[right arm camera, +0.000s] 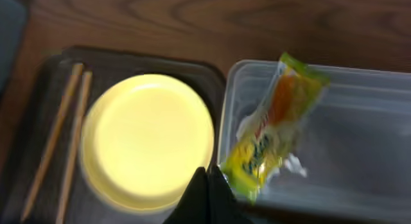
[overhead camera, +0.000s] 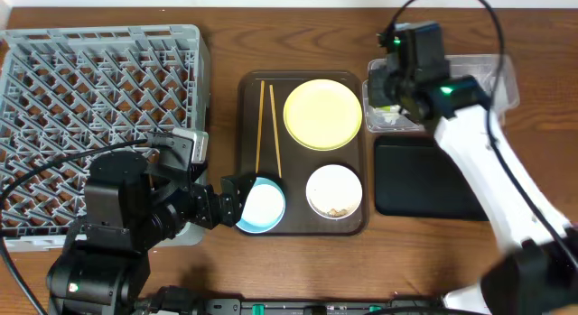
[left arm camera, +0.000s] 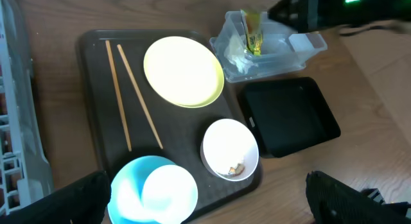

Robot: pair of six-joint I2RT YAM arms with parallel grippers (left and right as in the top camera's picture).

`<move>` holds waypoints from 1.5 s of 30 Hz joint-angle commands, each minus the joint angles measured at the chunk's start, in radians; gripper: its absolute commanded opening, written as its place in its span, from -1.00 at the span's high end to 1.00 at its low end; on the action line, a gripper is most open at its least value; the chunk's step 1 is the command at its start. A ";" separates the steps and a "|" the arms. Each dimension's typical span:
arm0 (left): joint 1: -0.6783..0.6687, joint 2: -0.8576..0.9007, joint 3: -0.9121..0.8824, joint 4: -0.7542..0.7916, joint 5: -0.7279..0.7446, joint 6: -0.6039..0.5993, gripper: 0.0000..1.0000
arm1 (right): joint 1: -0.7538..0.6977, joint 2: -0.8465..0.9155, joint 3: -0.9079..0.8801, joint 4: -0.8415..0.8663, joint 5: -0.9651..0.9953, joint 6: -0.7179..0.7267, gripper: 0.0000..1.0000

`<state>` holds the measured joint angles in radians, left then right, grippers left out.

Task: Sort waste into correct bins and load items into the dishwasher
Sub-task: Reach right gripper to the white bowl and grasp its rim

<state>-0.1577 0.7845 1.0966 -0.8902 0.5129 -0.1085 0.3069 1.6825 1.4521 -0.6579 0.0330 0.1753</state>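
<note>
Snack wrapper point(right arm camera: 273, 121): resting in the clear tub point(right arm camera: 359, 153), right gripper point(right arm camera: 207, 180) holding nothing.
Risk: wrapper catching the tub's near rim if lifted and tipping onto the bench point(overhead camera: 226, 49).
Left gripper point(overhead camera: 233, 204): standing open beside the light blue bowl point(overhead camera: 262, 207).

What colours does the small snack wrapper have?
The wrapper is yellow-green with an orange middle; the right wrist view shows it best.

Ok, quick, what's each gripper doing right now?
Left gripper: open, holding nothing, beside the light blue bowl.
Right gripper: shut, holding nothing, over the clear tub.
</note>
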 commanded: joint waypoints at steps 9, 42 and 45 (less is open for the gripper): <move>0.005 -0.001 0.018 0.000 -0.004 -0.005 -0.95 | -0.085 0.255 -0.005 0.084 0.061 0.064 0.98; 0.005 -0.001 0.018 0.000 -0.004 -0.005 -0.95 | -0.083 0.015 -0.005 -0.121 -0.349 -0.050 0.77; 0.005 -0.001 0.018 0.000 -0.004 -0.005 -0.95 | -0.016 -0.046 -0.005 -0.225 -0.362 -0.047 0.65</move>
<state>-0.1577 0.7845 1.0966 -0.8902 0.5133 -0.1081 0.2302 1.7164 1.4357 -0.8379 -0.2150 0.1337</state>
